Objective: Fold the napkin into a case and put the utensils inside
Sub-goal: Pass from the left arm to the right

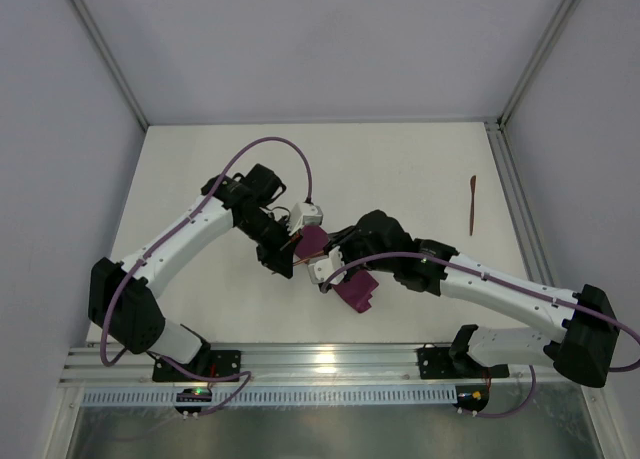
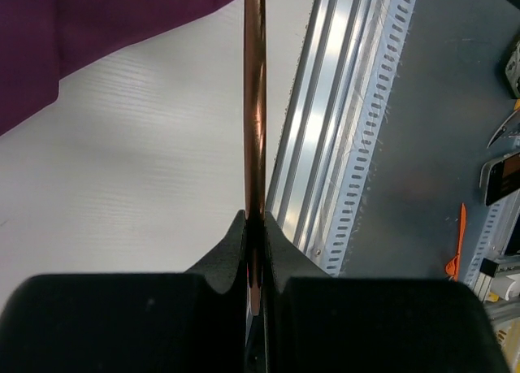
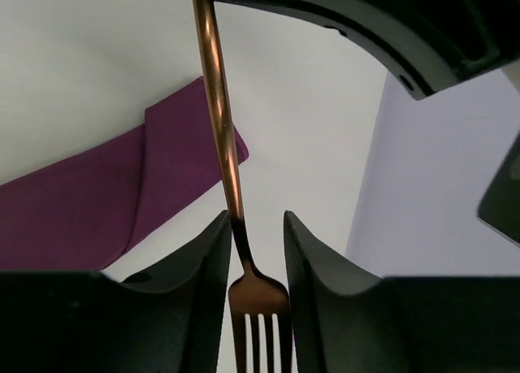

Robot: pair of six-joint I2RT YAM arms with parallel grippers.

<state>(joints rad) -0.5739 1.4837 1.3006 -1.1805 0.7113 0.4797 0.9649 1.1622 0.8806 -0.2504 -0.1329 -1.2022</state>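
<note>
ARMS: Jaws of my left gripper (image 2: 255,223) are pinched shut on the fork (image 2: 254,105). Its handle shows edge-on, running straight out from the fingers and off the top of that view. The napkin (image 2: 97,32) fills the upper left corner, to the left of the handle.

TECH: What else is around it?

ARMS: To the right, along the near edge of the tabletop (image 2: 122,170), run a metal rail (image 2: 321,145) and a slotted cable duct (image 2: 370,145). The small items beyond them are cut off and too small to name.

TECH: And your right wrist?

ARMS: My right gripper (image 3: 256,219) stands parted, one finger either side of the fork's neck, with a clear gap on one side. The tines point back at my camera and the frame cuts them off. The handle slants up into my left gripper. Behind it the napkin lies as a folded strip, with a doubled layer at its end, and the rest runs out to the left.

TECH: From above?

ARMS: Both wrists meet over the middle of the tabletop, toward the near edge, so only two purple patches of the napkin show. I can hardly make out the fork between the grippers. The knife (image 1: 472,204) lies alone near the right edge, well apart, with its long axis running far to near.
</note>
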